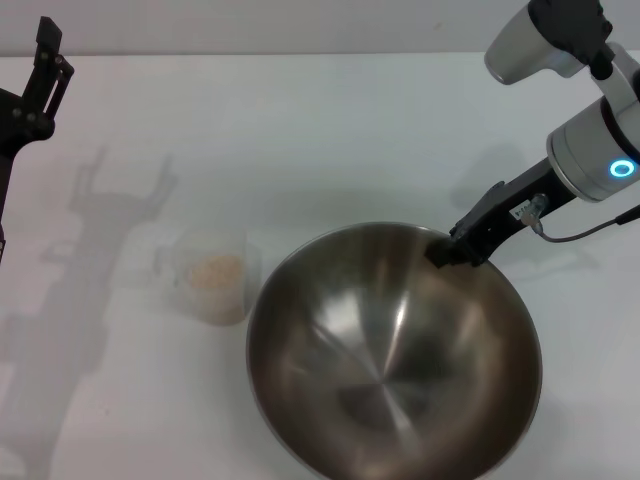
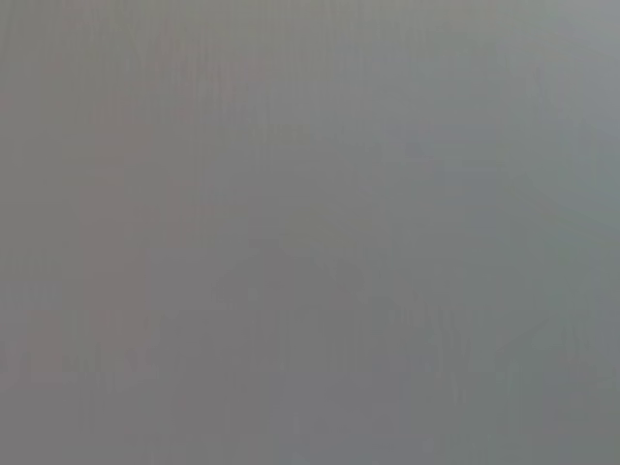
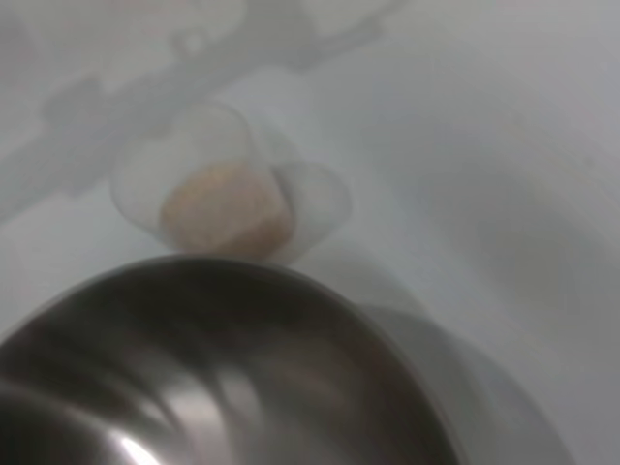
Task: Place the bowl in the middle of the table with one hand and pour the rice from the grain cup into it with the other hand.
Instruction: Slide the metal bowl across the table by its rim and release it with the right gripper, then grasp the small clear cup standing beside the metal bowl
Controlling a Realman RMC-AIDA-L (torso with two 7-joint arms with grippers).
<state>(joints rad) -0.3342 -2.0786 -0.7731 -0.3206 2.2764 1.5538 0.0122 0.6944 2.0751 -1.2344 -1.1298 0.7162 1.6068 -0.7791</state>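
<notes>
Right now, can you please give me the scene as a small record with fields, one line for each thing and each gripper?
bowl: large round stainless-steel mixing bowl, empty inside, right of the cup
cup: small translucent plastic grain cup, upright on the table, beside the bowl
rice: pale grains inside the cup
table: plain white tabletop
right gripper: shut on the bowl's far rim
left gripper: raised at far left, holding nothing

The big bowl (image 1: pixel 390 350) takes most of the near desk (image 1: pixel 330 130), and the right end effector (image 1: pixel 452 252) grips its far rim. The grain cup (image 1: pixel 212 277) stands just beside the bowl's left side; above the cup the way is open.
</notes>
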